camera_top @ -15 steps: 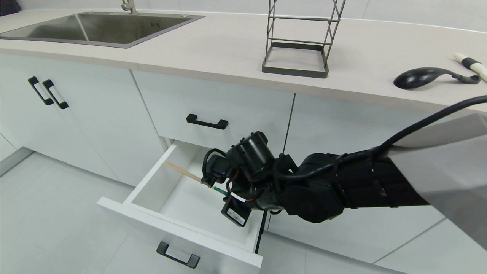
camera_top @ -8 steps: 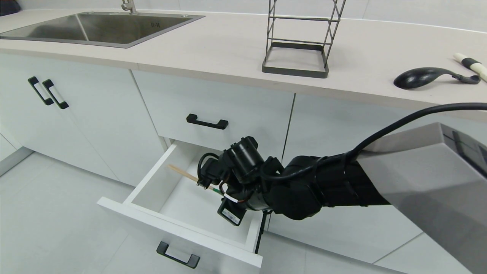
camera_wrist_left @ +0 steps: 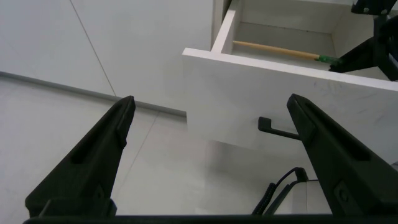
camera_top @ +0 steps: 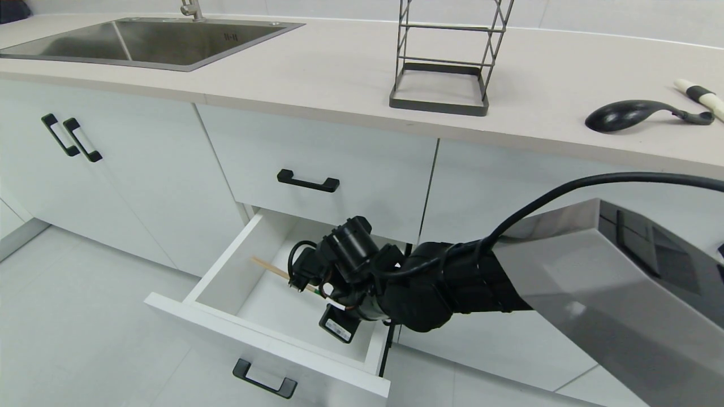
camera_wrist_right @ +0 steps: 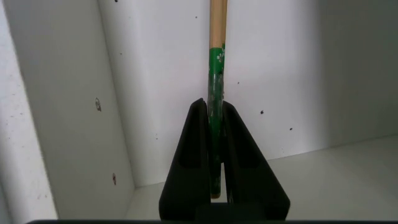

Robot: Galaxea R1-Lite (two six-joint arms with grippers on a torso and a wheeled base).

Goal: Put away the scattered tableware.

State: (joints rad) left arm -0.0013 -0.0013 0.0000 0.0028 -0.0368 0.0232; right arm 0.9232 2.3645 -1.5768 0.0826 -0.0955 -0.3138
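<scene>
This is a home-style kitchen. A stainless steel sink [camera_top: 169, 39] with a tap [camera_top: 192, 8] at its back edge is set into a long pale surface [camera_top: 317, 73]. Below it runs a row of plain white cupboard doors [camera_top: 130, 175] and drawer fronts with black bar handles [camera_top: 308, 182], and one drawer [camera_top: 254, 330] stands pulled open. A dark wire rack [camera_top: 438, 106] and a black ladle [camera_top: 616, 116] rest on the surface. The floor [camera_top: 73, 328] is laid in large light grey tiles.

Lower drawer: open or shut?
Open. The lower drawer is pulled out, its white inside showing; the chopstick reaches into it.
</scene>
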